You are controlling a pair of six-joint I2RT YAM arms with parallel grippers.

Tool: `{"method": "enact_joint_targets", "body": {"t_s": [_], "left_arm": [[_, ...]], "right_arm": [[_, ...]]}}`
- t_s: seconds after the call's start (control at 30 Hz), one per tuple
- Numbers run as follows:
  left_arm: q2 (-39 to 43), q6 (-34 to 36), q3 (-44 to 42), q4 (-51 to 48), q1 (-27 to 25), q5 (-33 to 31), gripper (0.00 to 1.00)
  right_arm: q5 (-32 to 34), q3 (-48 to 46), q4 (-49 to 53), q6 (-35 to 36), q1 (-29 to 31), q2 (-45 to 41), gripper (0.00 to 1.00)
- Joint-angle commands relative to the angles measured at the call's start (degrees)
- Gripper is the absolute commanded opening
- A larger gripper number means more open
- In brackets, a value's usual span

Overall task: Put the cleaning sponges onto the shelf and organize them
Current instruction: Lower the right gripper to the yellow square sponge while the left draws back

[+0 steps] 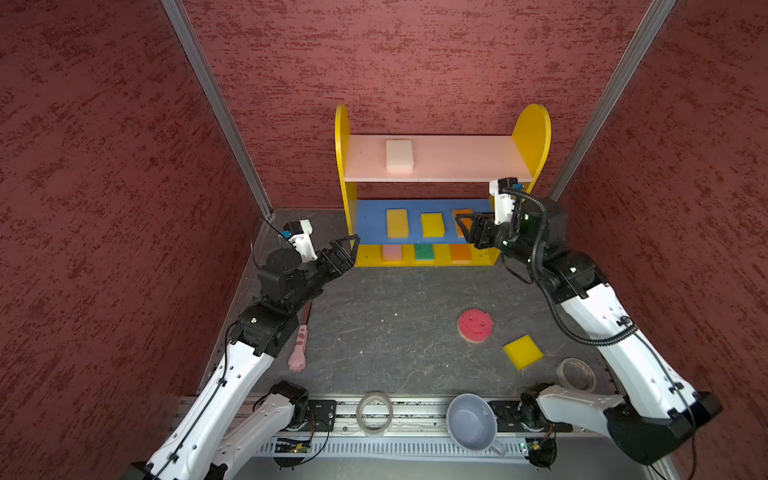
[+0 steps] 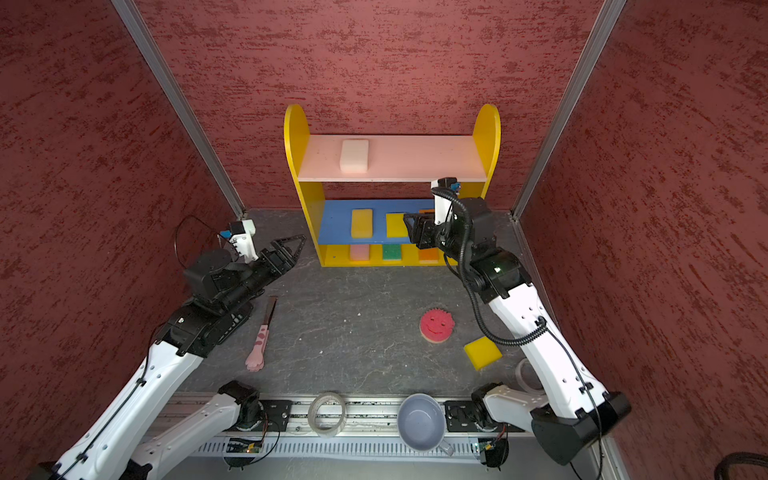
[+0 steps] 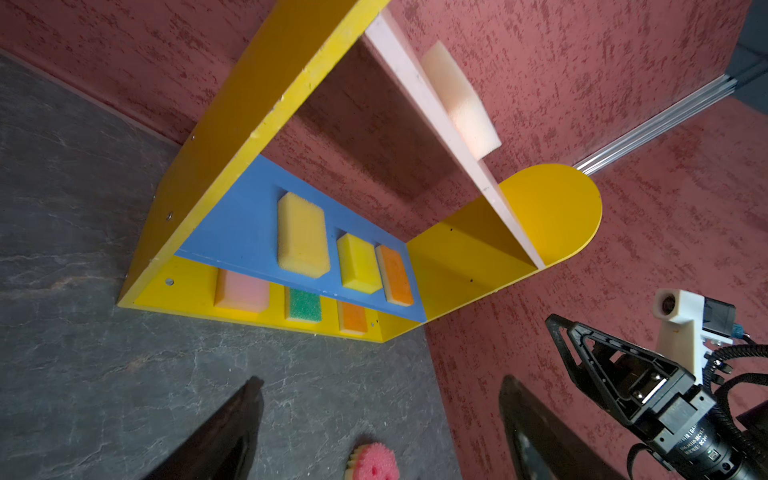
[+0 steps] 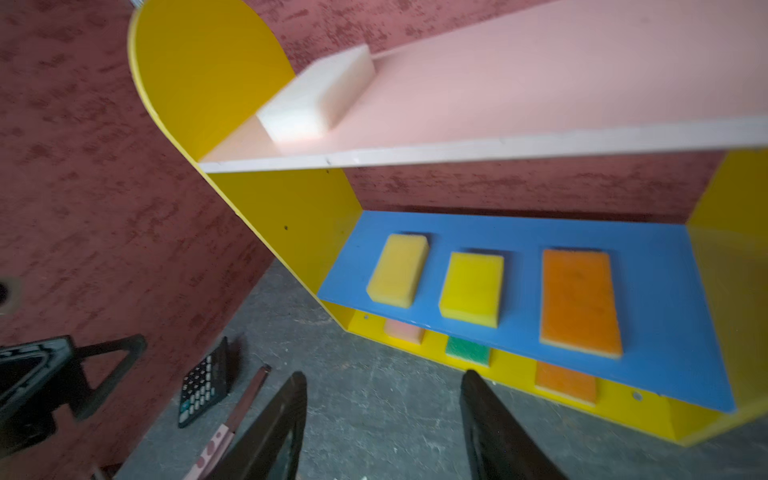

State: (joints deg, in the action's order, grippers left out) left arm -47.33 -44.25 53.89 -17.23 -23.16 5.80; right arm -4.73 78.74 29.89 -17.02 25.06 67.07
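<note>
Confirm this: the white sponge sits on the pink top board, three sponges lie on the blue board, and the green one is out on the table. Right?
No: the green sponge is on the shelf's yellow base, as the left wrist view shows. The rest holds.

Orange sponge (image 1: 462,212) on blue board (image 1: 370,220) partly hidden behind right gripper (image 1: 462,229) in a top view. Smiley sponge (image 3: 374,461) cut off at left wrist picture edge. White sponge (image 4: 316,104) blurred in right wrist view
</note>
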Motion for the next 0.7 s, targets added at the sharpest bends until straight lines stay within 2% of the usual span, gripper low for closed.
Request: {"method": "enact_joint_targets", "body": {"t_s": [0.0, 0.13, 0.37, 0.4, 0.43, 0.53, 0.67], "left_arm": [[1.6, 1.3, -4.2, -2.1, -2.7, -3.0, 0.88], [2.9, -0.3, -8.3, -1.8, -6.4, -6.7, 0.87], [-2.6, -3.1, -11.9, 2.2, -14.6, -10.3, 0.86], [-4.2, -3.0, -11.8, 2.7, -16.5, -11.5, 0.86], [-6.0, -2.9, -11.5, 3.1, -18.2, -12.5, 0.86], [-11.4, -2.6, -10.4, 4.4, -21.2, -13.4, 0.86], [-15.8, -1.6, -9.1, 7.2, -21.8, -11.6, 0.86]], "right_arm": [[4.1, -6.4, 1.0, -2.9, -0.1, -2.7, 0.62], [2.1, -11.9, 3.7, -4.6, -0.2, -4.7, 0.64], [9.6, -18.2, 10.9, -8.2, -0.7, -6.2, 0.74], [10.2, -19.6, 12.1, -9.1, -1.0, -6.4, 0.82], [11.2, -21.1, 13.2, -10.1, -1.4, -6.7, 0.98], [13.9, -26.2, 14.3, -13.2, -3.4, -9.2, 0.99], [12.7, -32.8, 14.0, -18.9, -6.8, -13.6, 0.99]]}}
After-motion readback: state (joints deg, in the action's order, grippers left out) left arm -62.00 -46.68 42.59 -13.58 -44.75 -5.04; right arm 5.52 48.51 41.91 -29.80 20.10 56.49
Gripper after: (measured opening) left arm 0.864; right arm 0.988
